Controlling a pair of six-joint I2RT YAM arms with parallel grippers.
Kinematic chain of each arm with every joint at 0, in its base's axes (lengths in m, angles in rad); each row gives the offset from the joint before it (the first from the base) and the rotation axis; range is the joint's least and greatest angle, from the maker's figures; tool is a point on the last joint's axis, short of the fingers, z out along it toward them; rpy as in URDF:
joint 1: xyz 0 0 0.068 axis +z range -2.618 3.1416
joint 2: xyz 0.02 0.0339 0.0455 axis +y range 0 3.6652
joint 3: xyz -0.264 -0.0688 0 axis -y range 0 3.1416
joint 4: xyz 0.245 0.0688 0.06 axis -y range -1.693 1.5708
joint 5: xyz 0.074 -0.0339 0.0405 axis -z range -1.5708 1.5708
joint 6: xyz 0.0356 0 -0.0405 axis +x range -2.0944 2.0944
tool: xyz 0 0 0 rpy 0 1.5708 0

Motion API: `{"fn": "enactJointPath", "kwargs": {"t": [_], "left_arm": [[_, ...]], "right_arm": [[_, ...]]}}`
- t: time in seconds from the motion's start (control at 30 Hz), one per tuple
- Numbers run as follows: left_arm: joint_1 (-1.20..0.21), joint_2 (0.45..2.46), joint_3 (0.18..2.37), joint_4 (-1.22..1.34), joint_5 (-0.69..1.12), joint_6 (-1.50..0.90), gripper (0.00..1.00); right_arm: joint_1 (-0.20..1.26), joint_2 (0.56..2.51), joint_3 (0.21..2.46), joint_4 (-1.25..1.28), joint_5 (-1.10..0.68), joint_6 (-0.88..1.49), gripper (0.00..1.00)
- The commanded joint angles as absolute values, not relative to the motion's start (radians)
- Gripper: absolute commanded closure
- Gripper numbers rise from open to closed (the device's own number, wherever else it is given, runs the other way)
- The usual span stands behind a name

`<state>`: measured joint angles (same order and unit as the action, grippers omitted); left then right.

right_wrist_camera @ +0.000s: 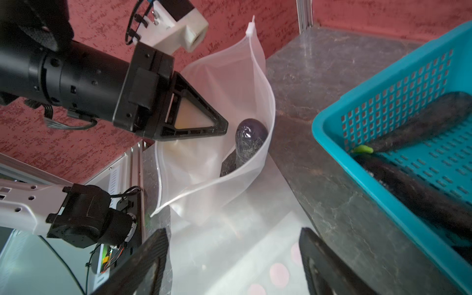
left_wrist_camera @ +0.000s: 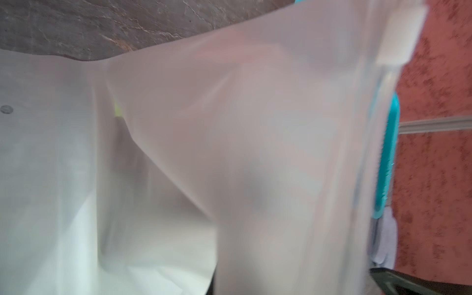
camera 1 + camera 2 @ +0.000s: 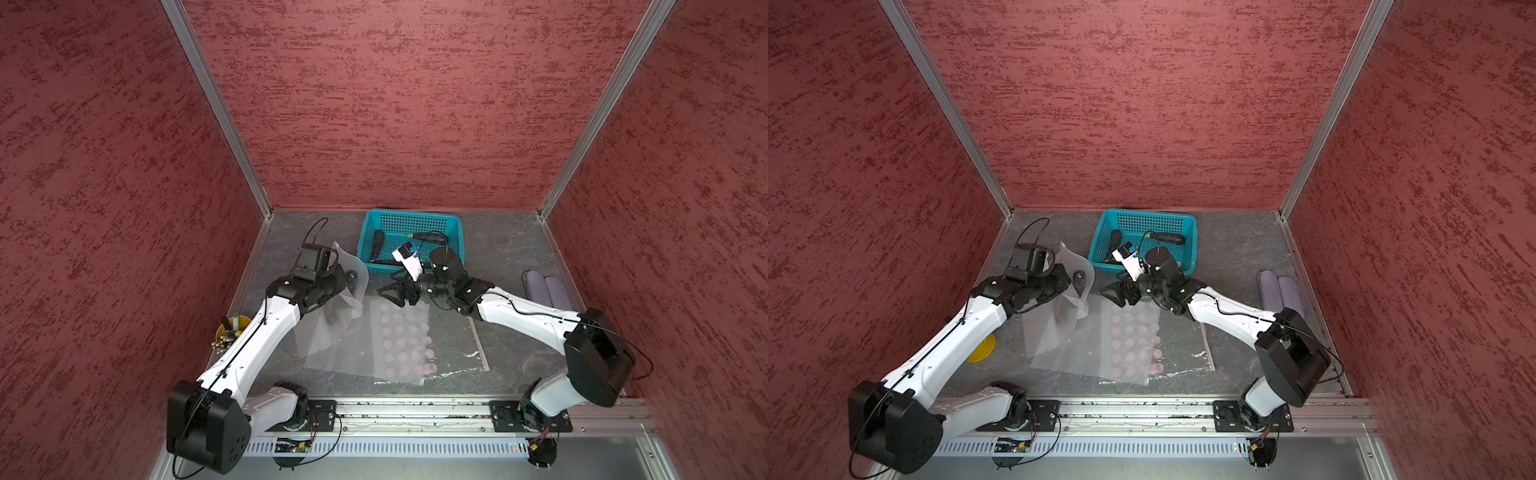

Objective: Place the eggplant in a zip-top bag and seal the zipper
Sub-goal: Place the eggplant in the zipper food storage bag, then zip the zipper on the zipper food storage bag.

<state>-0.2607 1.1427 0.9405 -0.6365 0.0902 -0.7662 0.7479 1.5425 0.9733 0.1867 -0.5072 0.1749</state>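
A frosted zip-top bag [image 3: 320, 332] [image 1: 229, 84] hangs lifted off the table with its mouth gaping wide. My left gripper [image 1: 222, 127] is shut on one side of the bag's rim. A dark purple eggplant [image 1: 251, 138] sits inside the bag, with its rounded end near the mouth, and shows as a dark spot in both top views [image 3: 352, 276] [image 3: 1079, 277]. The white zipper slider [image 1: 251, 26] sits at the far end of the rim. My right gripper [image 1: 232, 233] [image 3: 388, 293] stands open and holds nothing, a short way from the bag's mouth. The bag fills the left wrist view [image 2: 255, 127].
A teal basket [image 3: 411, 214] [image 1: 383, 84] at the back holds more eggplants [image 3: 428, 237]. Flat on the table lie a pink-dotted bag [image 3: 403, 336] and a clear bag [image 3: 457, 353]. Two purple rolls [image 3: 548, 291] lie at the right. A yellow cup [image 3: 232, 328] stands under my left arm.
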Motion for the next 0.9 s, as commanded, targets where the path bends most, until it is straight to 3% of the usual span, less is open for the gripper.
{"fn": "enactJointPath", "kwargs": {"t": [0.0, 0.43, 0.87], "left_arm": [[-0.220, 1.116, 0.978, -0.647, 0.142, -0.916, 1.00], [-0.112, 1.111, 1.029, -0.690, 0.254, -1.160, 1.00], [-0.100, 1.085, 0.988, -0.665, 0.256, -1.290, 1.00]], "right_arm": [[0.769, 1.520, 0.938, 0.378, -0.500, 0.139, 0.17], [0.866, 1.587, 0.893, 0.671, -0.371, -0.004, 0.11], [0.920, 1.730, 1.009, 0.752, -0.328, -0.061, 0.23]]}}
